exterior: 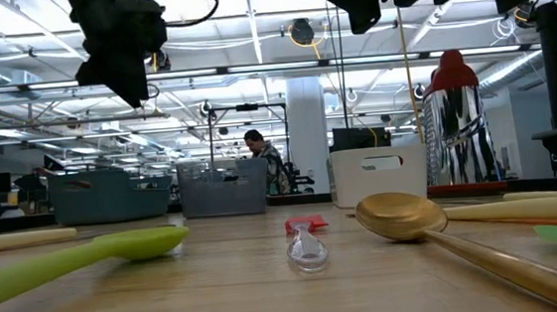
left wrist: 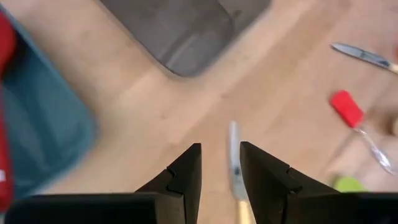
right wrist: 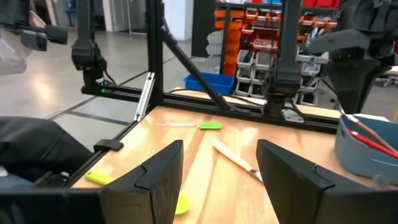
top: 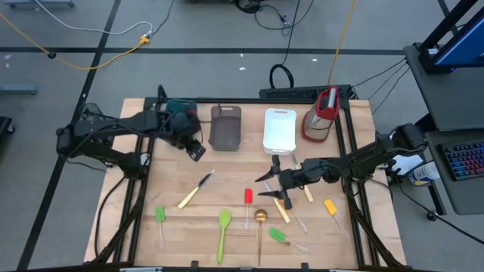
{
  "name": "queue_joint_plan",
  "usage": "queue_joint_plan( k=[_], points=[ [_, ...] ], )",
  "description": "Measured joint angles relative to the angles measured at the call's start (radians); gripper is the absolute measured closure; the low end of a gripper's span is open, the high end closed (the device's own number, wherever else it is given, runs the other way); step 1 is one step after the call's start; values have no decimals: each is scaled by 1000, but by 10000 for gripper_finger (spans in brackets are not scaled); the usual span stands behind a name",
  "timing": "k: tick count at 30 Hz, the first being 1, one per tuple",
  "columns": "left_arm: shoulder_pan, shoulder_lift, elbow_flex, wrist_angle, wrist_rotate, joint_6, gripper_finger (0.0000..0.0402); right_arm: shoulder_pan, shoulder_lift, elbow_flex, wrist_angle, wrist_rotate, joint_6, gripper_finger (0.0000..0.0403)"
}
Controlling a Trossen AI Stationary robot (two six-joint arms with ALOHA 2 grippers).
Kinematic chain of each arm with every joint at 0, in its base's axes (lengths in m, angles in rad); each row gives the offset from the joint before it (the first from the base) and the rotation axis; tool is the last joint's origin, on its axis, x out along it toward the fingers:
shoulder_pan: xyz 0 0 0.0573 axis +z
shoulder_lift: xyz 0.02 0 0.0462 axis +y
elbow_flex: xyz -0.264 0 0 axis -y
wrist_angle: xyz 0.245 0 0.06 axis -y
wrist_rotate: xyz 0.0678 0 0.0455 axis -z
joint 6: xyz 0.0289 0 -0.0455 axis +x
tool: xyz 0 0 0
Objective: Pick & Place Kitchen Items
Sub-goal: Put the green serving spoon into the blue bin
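The left gripper point(top: 195, 149) hangs beside the teal tub point(top: 180, 112), jaws parted narrowly around nothing. The right gripper point(top: 274, 186), spread wide and empty, hovers above pale-handled knives point(top: 281, 207) that it partly hides. The gold spoon point(top: 260, 219), green spoon point(top: 224, 227) and red spatula point(top: 247, 198) lie on the table point(top: 219, 170); the teal tub's contents are blurred.

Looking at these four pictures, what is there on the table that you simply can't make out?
- Teal tub, high view: the left arm covers most of it, so its contents stay hidden.
- Pale-handled utensils under the right gripper, high view: the open fingers partly cover them; kind and number unclear.
- Knife, left wrist view: blurred, its handle cut off between the left gripper fingers.
- Clear-handled spatulas near the gold spoon, high view: handles too faint to trace.
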Motion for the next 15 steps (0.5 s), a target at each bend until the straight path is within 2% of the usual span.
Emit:
queue_joint_plan(
  k=[5, 10, 15],
  points=[
    [-162, 0, 0, 3, -3, -164, 289, 28, 9, 1, -2, 6, 4, 206],
    [-345, 9, 0, 24, -61, -344, 289, 52, 8, 1, -1, 6, 4, 206],
    [-518, 31, 0, 152, -120, -508, 289, 71, 8, 1, -1, 6, 3, 206]
  ],
)
